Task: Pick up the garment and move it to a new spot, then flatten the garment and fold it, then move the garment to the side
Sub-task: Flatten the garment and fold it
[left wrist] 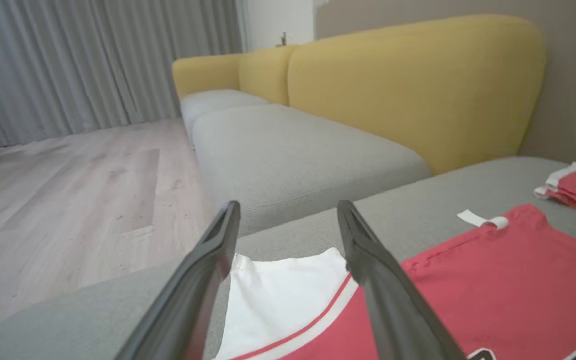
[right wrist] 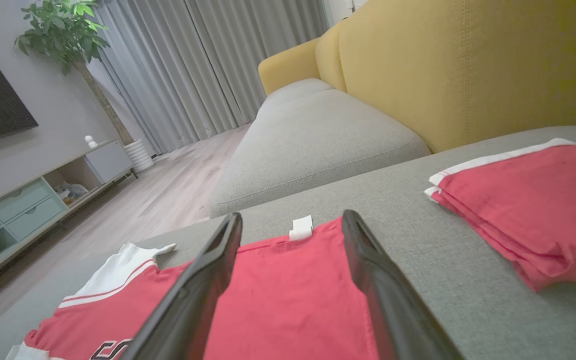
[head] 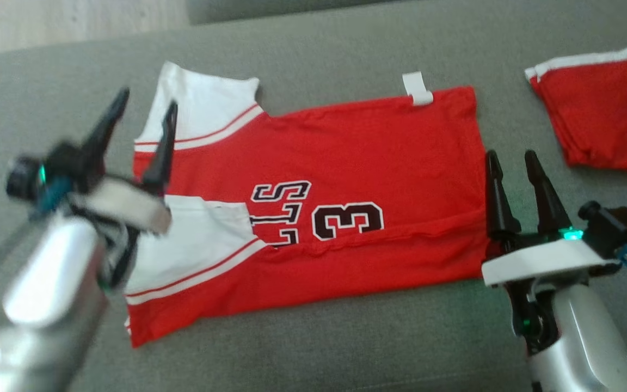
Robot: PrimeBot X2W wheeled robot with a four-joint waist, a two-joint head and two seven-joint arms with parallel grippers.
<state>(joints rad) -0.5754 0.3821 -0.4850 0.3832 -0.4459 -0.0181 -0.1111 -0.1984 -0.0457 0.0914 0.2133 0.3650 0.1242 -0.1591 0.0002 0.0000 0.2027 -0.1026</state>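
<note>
The red jersey (head: 346, 158) was laid flat across the grey cushion (head: 319, 43), its near side folded over. The left gripper (head: 147, 99) was seen over the white-sleeved left end, jaws parted and empty. The right gripper (head: 511, 156) was placed at the jersey's right edge, jaws likewise apart, nothing gripped. A folded red garment (head: 602, 109) was seen far right, apart.
</note>
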